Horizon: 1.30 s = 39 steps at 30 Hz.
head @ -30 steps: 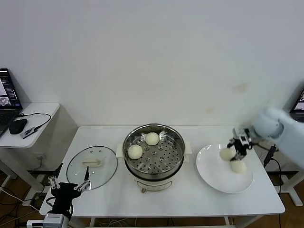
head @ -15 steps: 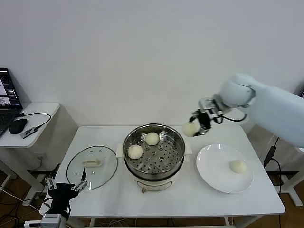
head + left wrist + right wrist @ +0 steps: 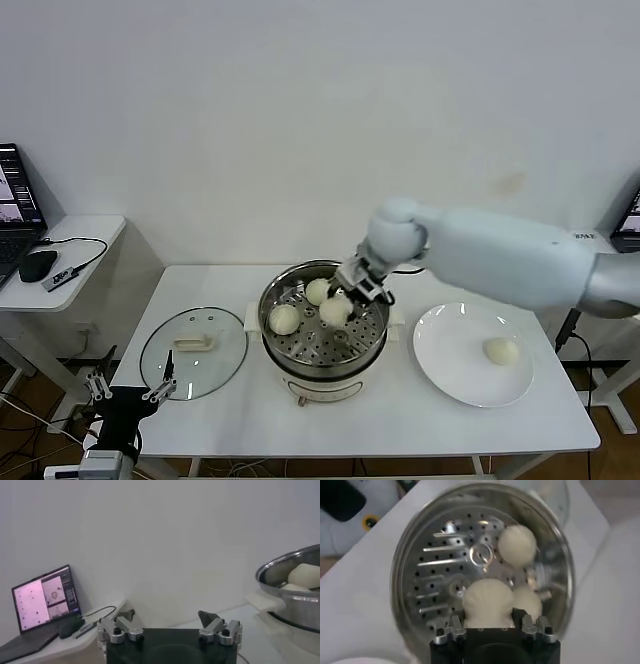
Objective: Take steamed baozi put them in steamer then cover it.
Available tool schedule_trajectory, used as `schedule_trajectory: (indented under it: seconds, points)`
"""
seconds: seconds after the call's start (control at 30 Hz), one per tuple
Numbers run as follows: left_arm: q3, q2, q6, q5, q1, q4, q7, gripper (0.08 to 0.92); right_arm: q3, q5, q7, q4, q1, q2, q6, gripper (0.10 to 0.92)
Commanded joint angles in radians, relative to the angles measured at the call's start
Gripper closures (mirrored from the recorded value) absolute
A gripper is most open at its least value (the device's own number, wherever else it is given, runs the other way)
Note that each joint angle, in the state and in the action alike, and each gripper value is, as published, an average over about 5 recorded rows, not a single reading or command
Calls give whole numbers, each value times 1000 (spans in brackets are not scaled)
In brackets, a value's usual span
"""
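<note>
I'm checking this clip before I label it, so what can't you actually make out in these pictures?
- Right wrist view: the right gripper holds a baozi over the steamer; that bun hides the tray beneath it, so contact cannot be told.
- Left wrist view: the steamer is cut off by the picture edge.
- Head view: the left gripper sits at the bottom edge, its arm out of frame.
- Head view: the laptop is cut off, its screen too small to read.

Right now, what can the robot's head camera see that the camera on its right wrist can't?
Only the head view shows the whole glass cover lying on the table, the white plate with one baozi, and the open left gripper at the table's near edge. Only the right wrist view shows the steamer tray's holes from straight above. Both show the steamer, two baozi in it, and the right gripper shut on a third baozi.
</note>
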Motion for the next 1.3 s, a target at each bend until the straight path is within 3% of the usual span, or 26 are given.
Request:
schedule_trajectory:
  seconds: [0.03,0.77,1.1,1.3]
  points:
    - [-7,-5,0,0,1,-1,0,177,-73,-116,20,-24,-18,137,207,440]
    - [2,-13,-6,1,1,11,-2,177,-81,-89,-73,47,22,88,240,432]
    - [1,-4,-6,0,-4,13,-1,177,-32,-96,-47,36,41,28,241,220]
    - [0,7,-6,2,-10,23,-1,177,73,-128,-35,18,52,-83,209,203]
